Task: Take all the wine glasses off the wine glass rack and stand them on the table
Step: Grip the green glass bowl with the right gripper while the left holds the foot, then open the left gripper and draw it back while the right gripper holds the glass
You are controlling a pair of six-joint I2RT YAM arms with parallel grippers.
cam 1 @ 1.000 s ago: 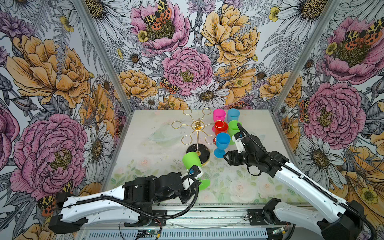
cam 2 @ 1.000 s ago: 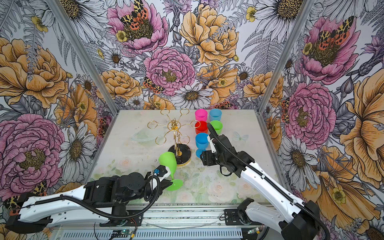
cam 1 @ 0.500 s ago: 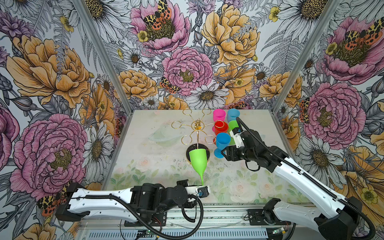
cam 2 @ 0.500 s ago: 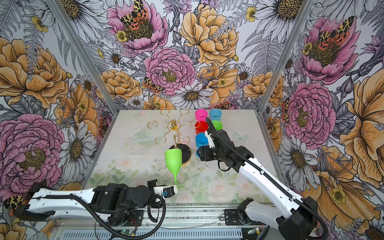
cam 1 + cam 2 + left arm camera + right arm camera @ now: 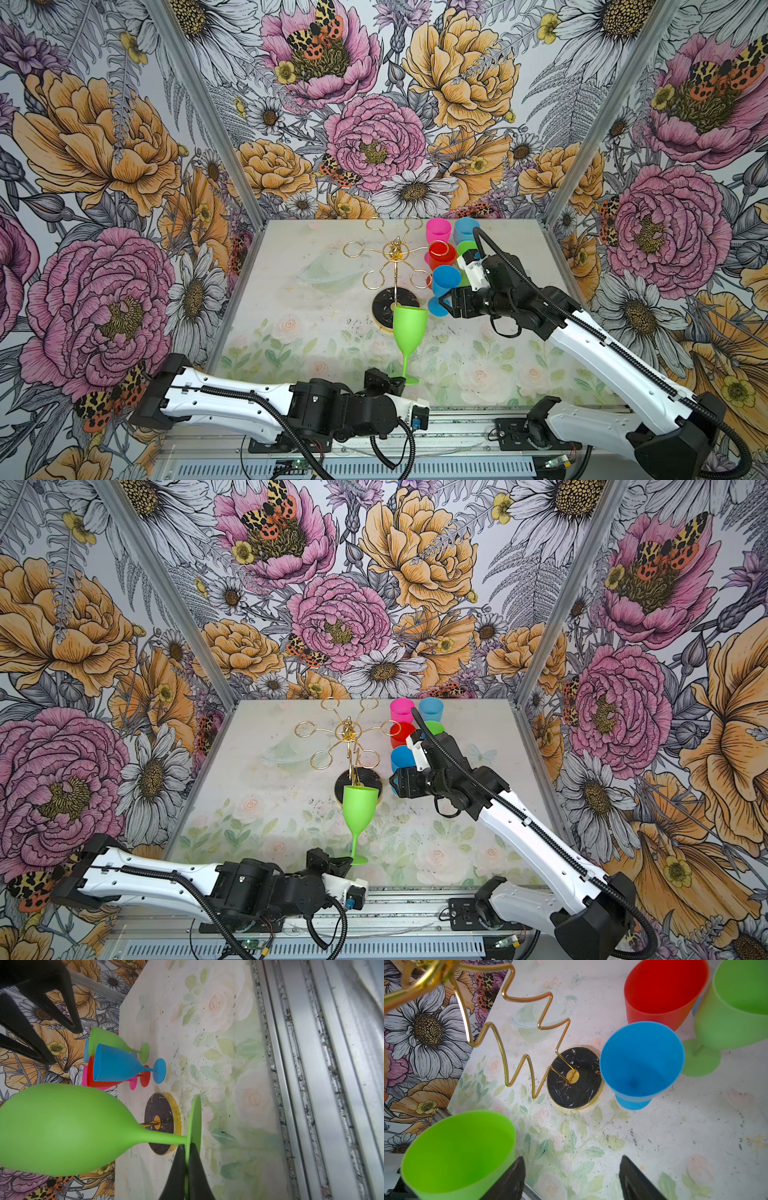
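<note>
1. Green glass [image 5: 409,328] is off the rack [image 5: 397,251]. It's upright, just in front of the rack's black base and toward the table's front edge.
2. Only the left wrist view really shows the grip: the left gripper [image 5: 188,1147] is pinched tight on the rim of the glass's round foot, stem free. In both top views that pinch is mostly hidden. The foot is held clear of the table.
3. Right wrist view gives what the top views don't: the right gripper [image 5: 571,1159] has its jaws wide apart with nothing between them, and you can see the marbling and gold rim on the rack base.
4. Five spare glasses [image 5: 438,230] stand right of the rack; the blue glass [image 5: 445,282] is the one nearest the right gripper.
5. Table [image 5: 291,324] is pale with faint printed roses and leaves, plus dark specks. Walls [image 5: 374,137] are loud floral wallpaper on three sides, and a metal rail [image 5: 311,1064] runs along the front.
6. Left arm lies low along the front edge, reaching toward the middle. Right arm slants in from the front right corner, gripper hovering beside the blue glass, aimed at the rack.
</note>
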